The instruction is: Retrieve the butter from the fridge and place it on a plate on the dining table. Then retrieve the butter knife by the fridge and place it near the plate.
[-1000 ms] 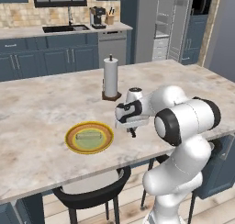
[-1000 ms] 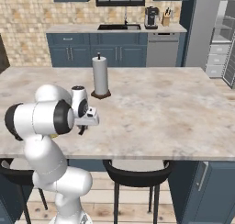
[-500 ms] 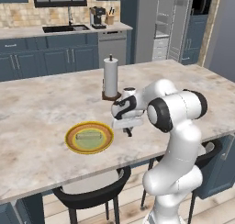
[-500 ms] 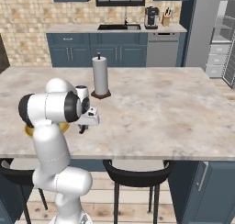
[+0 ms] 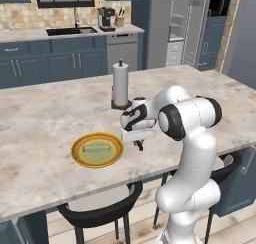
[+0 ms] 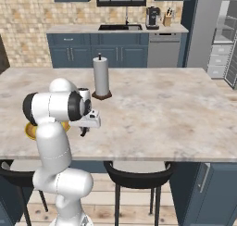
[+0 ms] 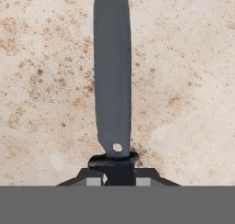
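Note:
On the dining table (image 5: 45, 123) lies the plate (image 5: 97, 150) with a yellow-orange rim, and the pale butter (image 5: 97, 149) rests in its middle. My gripper (image 5: 138, 145) hangs just right of the plate, close above the tabletop, shut on the dark butter knife (image 7: 112, 76). In the hand view the slim blade runs straight up from my fingertips over the marbled stone (image 7: 183, 81). In the right base view my gripper (image 6: 84, 131) is low over the table, and a sliver of the plate (image 6: 29, 131) peeks out behind the arm.
A paper towel roll (image 5: 120, 84) on a dark base stands on the table behind my gripper. Black stools (image 5: 100, 213) sit under the near table edge. The fridge (image 5: 182, 25) stands open at the back right. Counters with a sink and a coffee maker (image 5: 106, 18) line the far wall.
The arm has folded in and carried the knife lower and a little toward the plate. The plate and butter have not moved.

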### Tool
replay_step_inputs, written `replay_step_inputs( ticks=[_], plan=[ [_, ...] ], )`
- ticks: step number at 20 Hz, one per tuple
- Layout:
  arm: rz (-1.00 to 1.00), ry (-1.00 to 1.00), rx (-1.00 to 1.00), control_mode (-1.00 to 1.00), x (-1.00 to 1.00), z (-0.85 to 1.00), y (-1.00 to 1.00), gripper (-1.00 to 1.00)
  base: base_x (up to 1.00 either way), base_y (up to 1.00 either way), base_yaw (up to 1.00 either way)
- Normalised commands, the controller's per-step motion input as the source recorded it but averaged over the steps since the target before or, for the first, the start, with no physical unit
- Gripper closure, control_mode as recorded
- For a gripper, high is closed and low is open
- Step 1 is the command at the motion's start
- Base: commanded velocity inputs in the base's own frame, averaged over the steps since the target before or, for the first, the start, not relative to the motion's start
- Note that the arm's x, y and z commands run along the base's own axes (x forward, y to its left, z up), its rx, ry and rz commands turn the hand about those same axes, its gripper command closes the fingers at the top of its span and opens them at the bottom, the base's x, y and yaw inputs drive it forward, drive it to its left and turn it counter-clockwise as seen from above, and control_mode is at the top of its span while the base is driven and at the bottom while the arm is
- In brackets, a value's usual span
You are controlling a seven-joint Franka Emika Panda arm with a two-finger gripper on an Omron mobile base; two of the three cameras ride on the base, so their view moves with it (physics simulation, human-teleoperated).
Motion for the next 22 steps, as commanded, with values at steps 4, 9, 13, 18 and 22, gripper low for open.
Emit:
replay_step_inputs(
  ticks=[4,9,13,18,22],
  plan=[
    [0.00,0.00,0.00,-1.00,0.00,-0.05,0.00,1.00,0.00,0.00,0.00],
    [0.00,0.00,0.00,-1.00,0.00,-0.04,0.00,-1.00,0.00,0.00,0.00],
    [0.00,0.00,0.00,-1.00,0.00,-0.01,0.00,-1.00,0.00,0.00,0.00],
    [0.00,0.00,0.00,-1.00,0.00,0.00,0.00,-1.00,0.00,0.00,0.00],
    [0.00,0.00,0.00,-1.00,0.00,0.00,0.00,-1.00,0.00,0.00,0.00]
  ],
)
